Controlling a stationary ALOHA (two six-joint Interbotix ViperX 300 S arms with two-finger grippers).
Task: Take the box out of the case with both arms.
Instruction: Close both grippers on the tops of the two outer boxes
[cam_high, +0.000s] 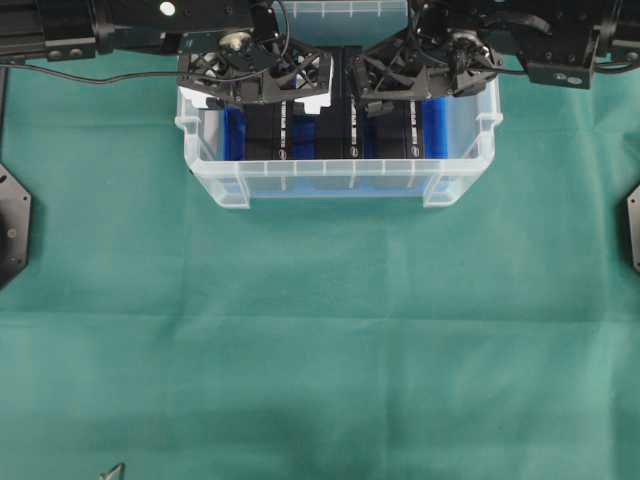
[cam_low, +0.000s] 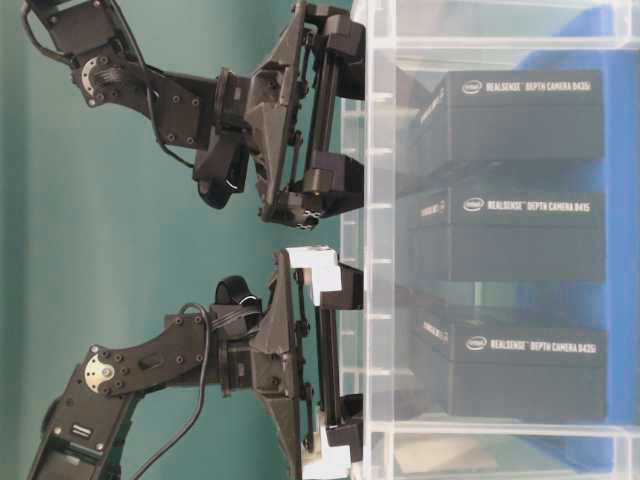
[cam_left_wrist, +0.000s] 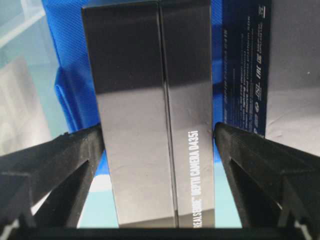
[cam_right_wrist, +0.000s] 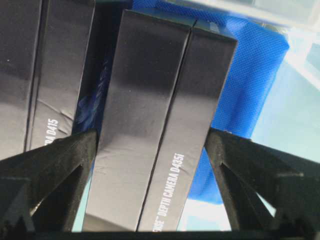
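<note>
Clear rimmed case (cam_high: 330, 185) at worktop far edge, centred, blue sheet lining bottom. Three black boxes (cam_low: 520, 235) standing upright inside, side by side.

- We see the case (cam_high: 340, 182) as translucent clear plastic, smooth and faintly glossy.
- Its blue sheet (cam_left_wrist: 70, 60) looks like finely woven fabric.
- The boxes (cam_left_wrist: 150, 110) look like black cardboard with a satin sheen and white print.
- The table (cam_high: 320, 340) wears matt green cloth, lightly creased.
- We read the gripper fingers (cam_left_wrist: 60, 160) as matt black, grainy plastic.
</note>
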